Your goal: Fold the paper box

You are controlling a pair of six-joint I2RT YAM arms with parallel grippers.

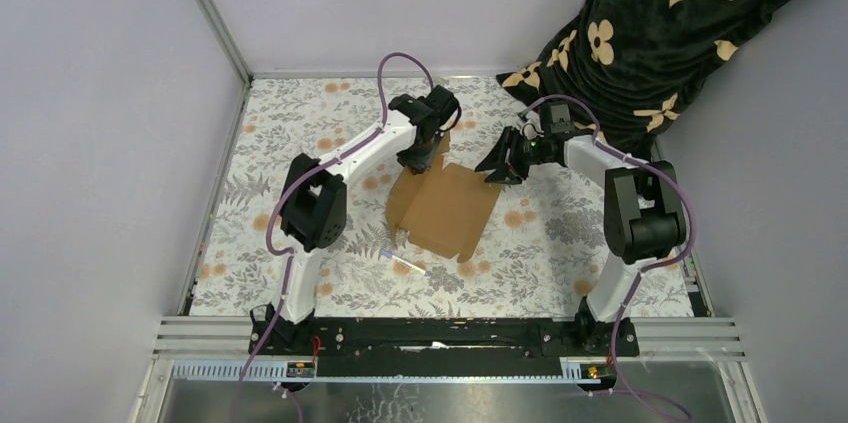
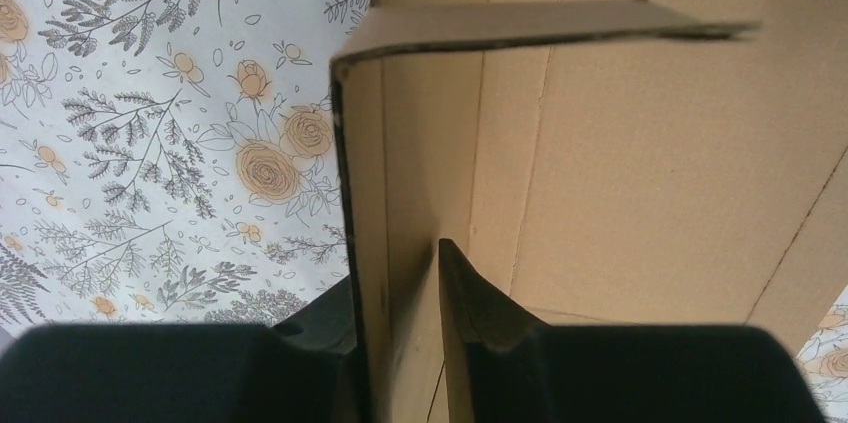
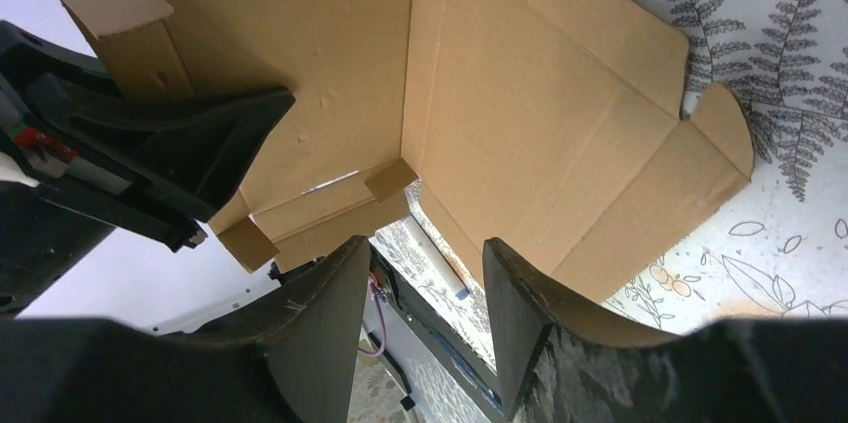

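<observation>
Left gripper (image 2: 395, 288): at the 11 o'clock corner of the paper box (image 1: 445, 208), my jaws apart, straddling a raised flap (image 2: 520, 33). Box lies mostly flat mid-table on the floral cloth (image 1: 300, 133). Right gripper (image 3: 428, 248): at the box's 2 o'clock, jaws apart, gripping nothing.

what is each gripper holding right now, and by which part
Nothing is clamped. An upright flap of the paper box stands between the fingers of the left gripper with a gap beside it; the right gripper is open, empty.
</observation>
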